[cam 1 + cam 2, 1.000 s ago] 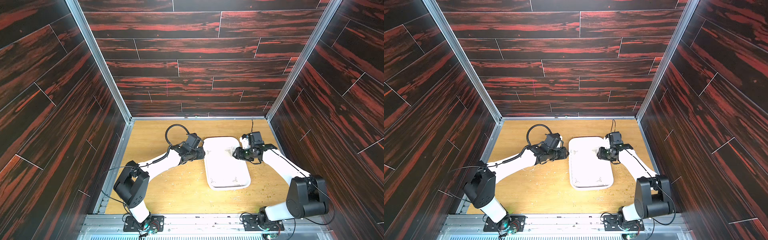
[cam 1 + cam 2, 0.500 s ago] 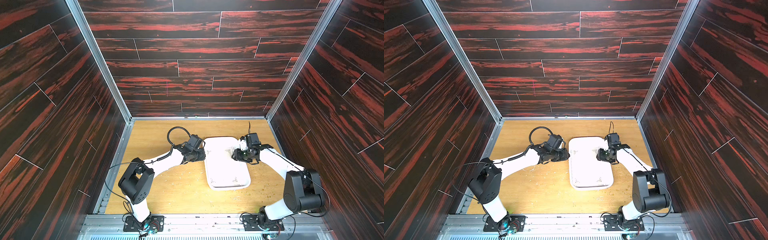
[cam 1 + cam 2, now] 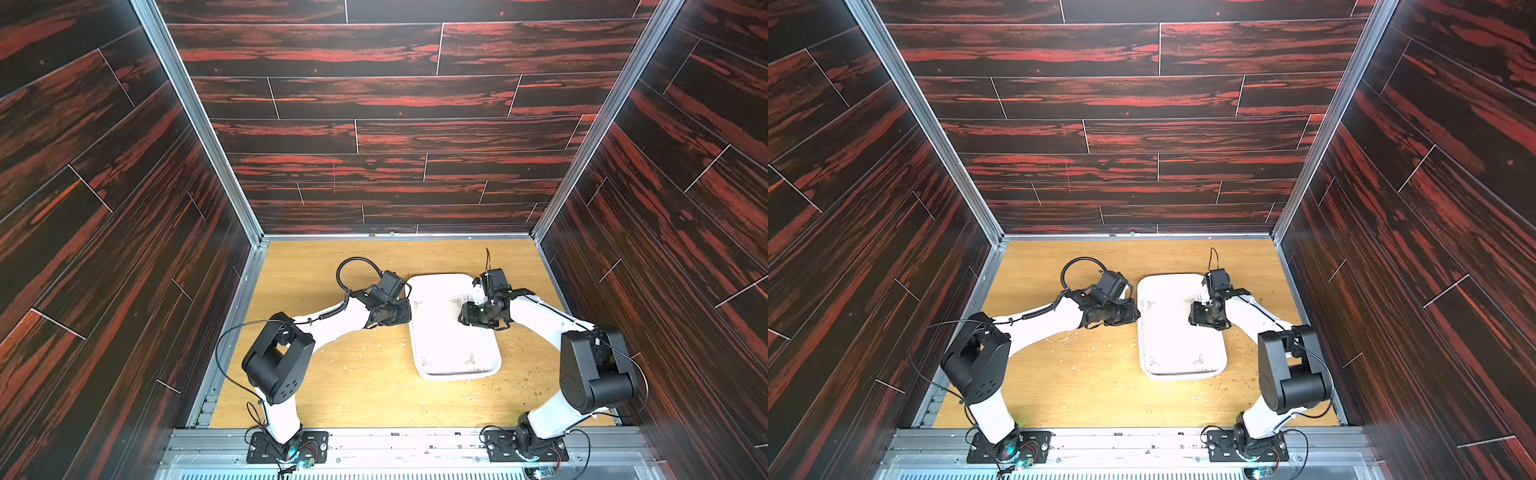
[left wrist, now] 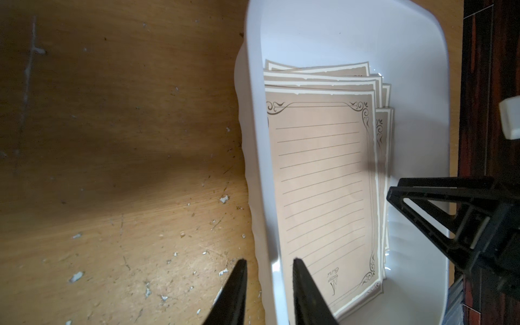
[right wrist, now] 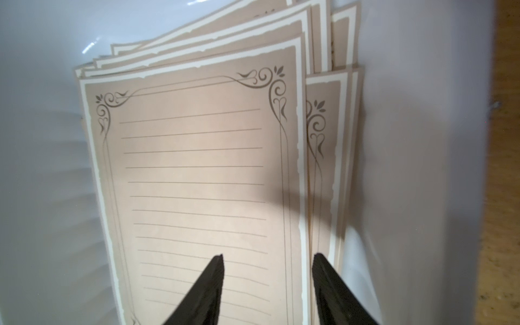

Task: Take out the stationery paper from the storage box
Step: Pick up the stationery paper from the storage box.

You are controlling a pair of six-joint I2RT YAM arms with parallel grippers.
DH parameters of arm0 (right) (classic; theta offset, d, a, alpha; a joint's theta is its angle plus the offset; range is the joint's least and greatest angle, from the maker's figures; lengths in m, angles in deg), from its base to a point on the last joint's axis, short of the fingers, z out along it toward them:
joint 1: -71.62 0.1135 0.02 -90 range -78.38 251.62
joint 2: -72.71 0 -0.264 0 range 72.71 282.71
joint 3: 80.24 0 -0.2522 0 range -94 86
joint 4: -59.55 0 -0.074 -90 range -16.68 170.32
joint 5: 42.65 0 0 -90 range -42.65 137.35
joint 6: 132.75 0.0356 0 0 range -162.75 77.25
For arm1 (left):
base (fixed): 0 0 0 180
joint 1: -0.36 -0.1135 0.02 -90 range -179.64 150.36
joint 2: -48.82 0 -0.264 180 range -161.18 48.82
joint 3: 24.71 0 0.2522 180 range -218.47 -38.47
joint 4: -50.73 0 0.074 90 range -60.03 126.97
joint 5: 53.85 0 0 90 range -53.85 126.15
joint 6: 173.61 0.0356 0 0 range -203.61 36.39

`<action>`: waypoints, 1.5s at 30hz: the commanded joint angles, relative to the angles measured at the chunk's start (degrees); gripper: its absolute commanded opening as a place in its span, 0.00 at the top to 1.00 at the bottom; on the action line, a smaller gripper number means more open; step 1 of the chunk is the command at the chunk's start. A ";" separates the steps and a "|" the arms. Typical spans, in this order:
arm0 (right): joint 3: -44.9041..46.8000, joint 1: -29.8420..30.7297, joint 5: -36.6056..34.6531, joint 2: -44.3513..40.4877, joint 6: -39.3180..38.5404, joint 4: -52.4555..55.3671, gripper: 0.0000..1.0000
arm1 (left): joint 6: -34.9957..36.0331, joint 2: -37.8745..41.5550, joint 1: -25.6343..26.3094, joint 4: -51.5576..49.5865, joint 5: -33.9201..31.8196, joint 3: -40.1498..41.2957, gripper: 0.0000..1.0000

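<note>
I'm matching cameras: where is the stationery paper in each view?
Top view: stationery paper, overexposed, inside the storage box.
Top view: stationery paper, same place.
Left wrist: stationery paper fanned inside the box.
Right wrist: stationery paper fills most of the picture.
Shared landmark: the box's white rim.

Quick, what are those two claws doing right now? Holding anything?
Left gripper: open, jaws astride the storage box wall, not clamped on it.
Right gripper: open above the stationery paper, holding nothing.
</note>
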 commanded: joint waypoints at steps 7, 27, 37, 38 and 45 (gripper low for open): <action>-1.88 0.82 -2.34 2.64 -0.97 0.42 0.43 | -0.61 -1.13 0.31 -0.46 1.07 -1.54 0.73; -2.47 1.44 -2.78 6.89 -1.03 -0.53 0.43 | -1.32 -1.44 0.31 -1.00 0.88 -1.48 0.78; -2.25 1.51 -2.07 8.29 -0.86 -0.72 0.42 | -1.84 -1.77 0.31 -1.16 0.98 -1.64 0.79; -2.18 1.52 -1.86 8.39 -0.79 -0.70 0.42 | -1.89 -1.79 0.31 -1.24 1.04 -1.63 0.79; -1.65 1.65 -1.56 7.76 -0.50 -1.07 0.43 | -1.93 -1.87 0.31 -1.48 1.21 -1.86 0.79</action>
